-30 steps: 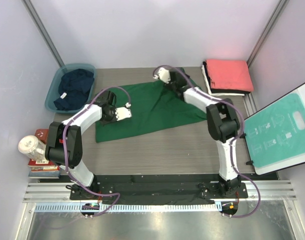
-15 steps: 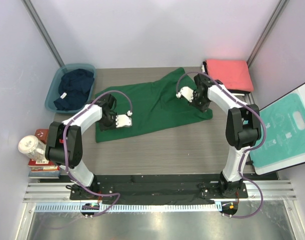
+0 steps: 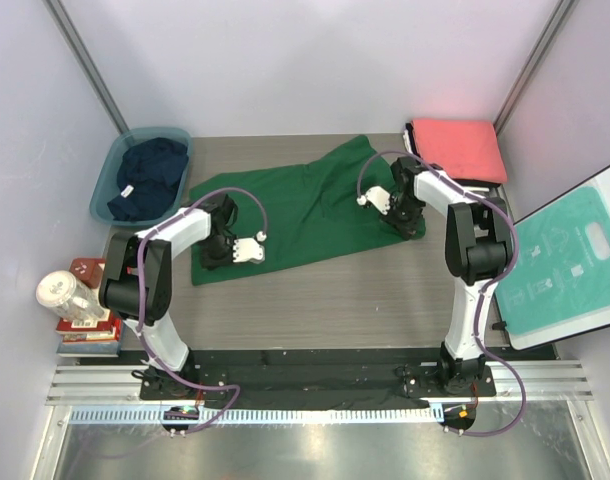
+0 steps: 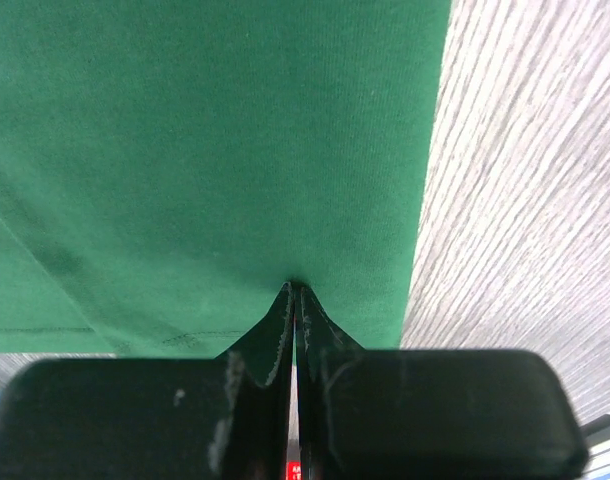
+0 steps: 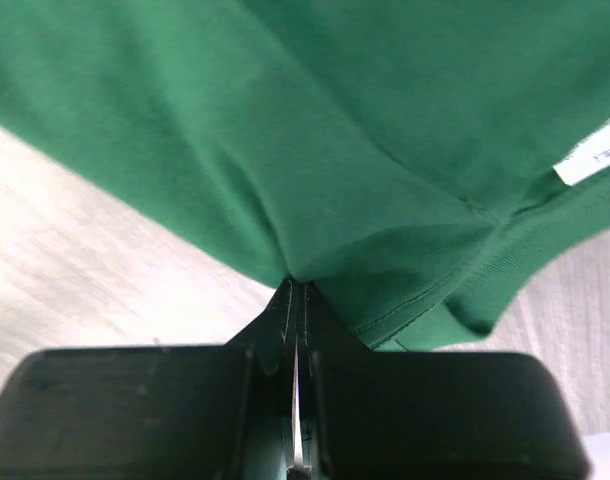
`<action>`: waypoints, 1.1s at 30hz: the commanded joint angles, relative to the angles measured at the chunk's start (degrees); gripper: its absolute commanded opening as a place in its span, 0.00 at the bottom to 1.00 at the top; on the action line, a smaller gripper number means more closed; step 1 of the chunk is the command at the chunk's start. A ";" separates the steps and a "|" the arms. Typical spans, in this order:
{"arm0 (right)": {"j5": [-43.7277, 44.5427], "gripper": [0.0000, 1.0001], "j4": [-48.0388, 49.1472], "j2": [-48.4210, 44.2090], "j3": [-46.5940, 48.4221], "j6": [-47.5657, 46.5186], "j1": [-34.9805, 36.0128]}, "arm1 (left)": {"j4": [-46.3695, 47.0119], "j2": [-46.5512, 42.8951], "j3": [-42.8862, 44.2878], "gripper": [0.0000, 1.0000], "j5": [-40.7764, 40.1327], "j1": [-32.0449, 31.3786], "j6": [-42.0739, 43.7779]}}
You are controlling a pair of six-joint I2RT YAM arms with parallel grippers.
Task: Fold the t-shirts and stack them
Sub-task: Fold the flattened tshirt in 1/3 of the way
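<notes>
My left end effector (image 4: 293, 292) is pinched tight on the near left edge of the green t-shirt (image 3: 305, 205), which lies spread across the table (image 3: 315, 300). My right end effector (image 5: 296, 287) pinches a fold at its right end.

The right gripper (image 3: 402, 216), open at the table's (image 3: 335, 300) far edge earlier, now pinches the green t-shirt's (image 3: 305, 215) right end; the left gripper (image 3: 216, 251) sits slightly nearer.
</notes>
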 commanded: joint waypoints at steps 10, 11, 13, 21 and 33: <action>7.44 0.01 3.78 0.13 4.88 -3.40 -1.81 | 3.14 0.98 -2.07 0.00 -3.96 -0.63 0.07; 7.44 0.01 3.78 -0.13 5.33 -3.48 -1.81 | 2.96 0.98 -1.90 0.00 -3.96 -0.81 -0.10; 7.18 0.01 3.78 -0.48 6.20 -3.83 -1.98 | 3.05 1.33 -1.46 0.00 -3.70 -0.89 -0.37; 8.67 0.01 4.92 2.59 6.21 -4.89 -2.77 | 2.87 2.56 -1.19 0.00 -3.87 -1.51 -0.46; 7.27 0.01 7.38 4.35 0.24 -3.92 -3.12 | 4.45 3.36 -4.52 0.00 -5.28 -2.65 -1.34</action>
